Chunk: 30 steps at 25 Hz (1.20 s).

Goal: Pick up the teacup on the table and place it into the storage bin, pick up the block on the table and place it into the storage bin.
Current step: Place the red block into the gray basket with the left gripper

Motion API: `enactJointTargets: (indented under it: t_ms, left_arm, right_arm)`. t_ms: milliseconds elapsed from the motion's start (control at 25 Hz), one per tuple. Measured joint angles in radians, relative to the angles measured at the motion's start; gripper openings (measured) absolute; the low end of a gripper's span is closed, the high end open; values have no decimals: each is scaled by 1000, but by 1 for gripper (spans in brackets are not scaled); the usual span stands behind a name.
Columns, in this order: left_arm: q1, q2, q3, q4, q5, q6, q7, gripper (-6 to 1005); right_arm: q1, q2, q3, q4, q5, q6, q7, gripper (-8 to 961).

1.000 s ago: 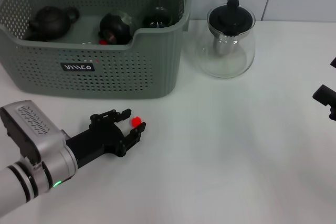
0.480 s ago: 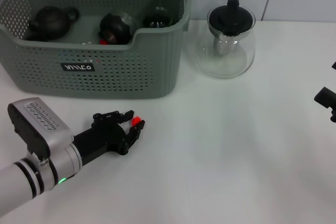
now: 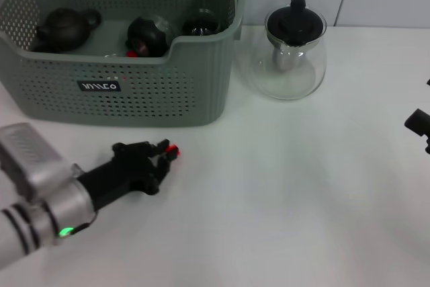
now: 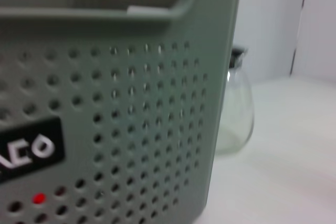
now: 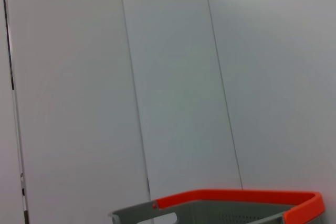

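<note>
Where the table (image 3: 302, 199) runs right of the left gripper (image 3: 161, 159) in the head view, it lies bare and white as far as the right gripper (image 3: 418, 126), which shows only as a dark bit at the right edge, its jaws impossible to judge. The bin (image 3: 121, 92) stands near, just beyond the left gripper, and a glass teapot (image 3: 292, 48) sits beside the bin's right corner. The left arm reaches low over the table from the lower left, forearm pointing toward the bin, and its jaws are narrowed on the block (image 3: 173, 150), a small red piece at the fingertips, close to the tabletop in front of the bin's front wall. Inside the bin lie dark teaware pieces (image 3: 67, 26). From the left wrist, the bin's (image 4: 131, 119) perforated grey-green wall fills most of the view, with part of its black label (image 4: 29, 150) and the teapot (image 4: 236, 114) past its corner. From the right wrist, only a pale panelled wall (image 5: 184, 77) and the bin's orange rim (image 5: 236, 198) show.
</note>
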Motion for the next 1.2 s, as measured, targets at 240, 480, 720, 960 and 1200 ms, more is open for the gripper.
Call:
enactJointTargets:
  t_ms: [240, 480, 720, 960, 1200]
  left_arm:
    - [119, 29, -24, 243, 4, 342, -338, 152]
    - [73, 94, -244, 408, -35, 665, -643, 152]
    - [-145, 175, -146, 499, -16, 399, -907, 153]
    - [-270, 193, 138, 501, 171, -77, -1127, 153]
    - [-221, 107, 155, 615, 100, -109, -1081, 208]
  right_arm:
    - [6, 0, 3, 0, 0, -4, 0, 939]
    - [15, 1, -3, 1, 0, -3, 1, 939]
    - [30, 2, -6, 2, -2, -2, 1, 939]
    - [41, 3, -5, 8, -12, -3, 2, 939]
    - [42, 2, -3, 13, -12, 3, 2, 939]
